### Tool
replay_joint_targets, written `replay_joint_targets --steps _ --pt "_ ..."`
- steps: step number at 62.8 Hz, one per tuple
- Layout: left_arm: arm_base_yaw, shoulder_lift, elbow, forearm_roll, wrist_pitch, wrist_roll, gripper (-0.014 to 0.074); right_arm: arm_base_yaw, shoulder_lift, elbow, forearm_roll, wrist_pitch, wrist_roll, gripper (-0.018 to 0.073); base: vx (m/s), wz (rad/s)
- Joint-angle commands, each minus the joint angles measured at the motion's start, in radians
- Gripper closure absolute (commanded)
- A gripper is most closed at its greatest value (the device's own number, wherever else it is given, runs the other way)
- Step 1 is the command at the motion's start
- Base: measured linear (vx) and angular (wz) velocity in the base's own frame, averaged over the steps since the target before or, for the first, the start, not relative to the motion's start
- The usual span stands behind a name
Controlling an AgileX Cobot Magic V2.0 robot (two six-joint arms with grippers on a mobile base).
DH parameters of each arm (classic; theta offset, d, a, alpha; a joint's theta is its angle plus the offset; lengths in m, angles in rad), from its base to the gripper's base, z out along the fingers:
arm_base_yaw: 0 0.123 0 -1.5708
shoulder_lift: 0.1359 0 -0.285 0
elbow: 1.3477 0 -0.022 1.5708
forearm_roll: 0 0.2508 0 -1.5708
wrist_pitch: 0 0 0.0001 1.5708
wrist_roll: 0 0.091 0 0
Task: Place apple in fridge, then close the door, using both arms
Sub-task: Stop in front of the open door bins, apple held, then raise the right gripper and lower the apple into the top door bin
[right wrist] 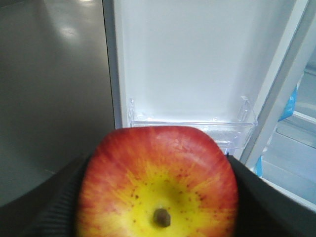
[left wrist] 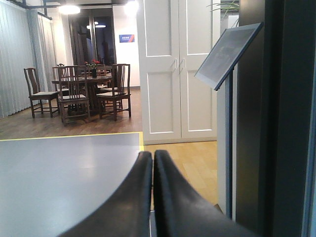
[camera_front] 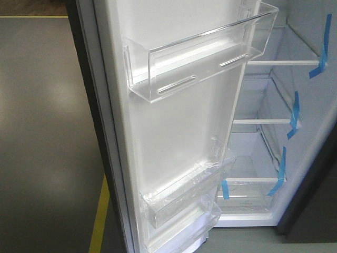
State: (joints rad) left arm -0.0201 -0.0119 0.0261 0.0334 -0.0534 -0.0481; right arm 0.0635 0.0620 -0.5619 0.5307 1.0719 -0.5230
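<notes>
**Front view.** The door (camera_front: 174, 132) is standing wide open and filling the centre, its white liner facing the camera. An upper bin (camera_front: 205, 58) of clear plastic is sitting at 12 o'clock and a lower bin (camera_front: 184, 195) at 6. The fridge (camera_front: 263, 153) interior is showing at 3 o'clock, with glass shelves (camera_front: 274, 62) edged by blue tape strips (camera_front: 294, 113). Grey floor (camera_front: 42, 132) is lying at 9 o'clock, with a yellow line (camera_front: 100, 216) at 7.

**Left wrist view.** The left gripper (left wrist: 153, 155) is pointing toward 12 o'clock. Its two black fingers (left wrist: 133, 197) are pressing flat together with nothing between them. A dining table (left wrist: 81, 79) with chairs is sitting at 10 o'clock, white double doors (left wrist: 177, 69) at 12, and a slanted panel (left wrist: 227, 54) on a post at 2.

**Right wrist view.** The right gripper (right wrist: 158, 212) is clamping the apple (right wrist: 158, 173), dark fingers (right wrist: 49, 212) hugging both its sides. The stem dimple is facing the camera. The apple is hanging outside the fridge, in front of the door liner and a clear bin (right wrist: 192, 123) at 12 o'clock. The shelves are showing at 3.
</notes>
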Motion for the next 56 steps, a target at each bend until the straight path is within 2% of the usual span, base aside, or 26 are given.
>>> replay_joint_targets --steps 1,16,26,32,40,56 --pt "0.0 0.01 0.021 -0.002 -0.072 -0.003 0.0603 -0.002 0.019 -0.022 0.053 -0.072 -0.007 0.0197 0.0 0.0" --pt "0.0 0.01 0.021 -0.002 -0.072 -0.003 0.0603 -0.002 0.019 -0.022 0.042 -0.085 -0.11 0.0197 0.0 0.0" --pt "0.0 0.01 0.021 -0.002 -0.072 -0.003 0.0603 -0.002 0.046 -0.025 0.046 -0.215 -0.042 0.0197 0.0 0.0" --pt "0.0 0.01 0.021 -0.002 -0.072 -0.003 0.0603 -0.002 0.141 -0.044 0.056 -0.281 -0.002 0.0197 0.0 0.0" --pt "0.0 0.01 0.021 -0.002 -0.072 -0.003 0.0603 -0.002 0.317 -0.112 0.061 -0.287 -0.003 0.0197 0.0 0.0" --pt "0.0 0.01 0.021 -0.002 -0.072 -0.003 0.0603 -0.002 0.674 -0.409 0.072 -0.265 -0.072 0.0197 0.0 0.0"
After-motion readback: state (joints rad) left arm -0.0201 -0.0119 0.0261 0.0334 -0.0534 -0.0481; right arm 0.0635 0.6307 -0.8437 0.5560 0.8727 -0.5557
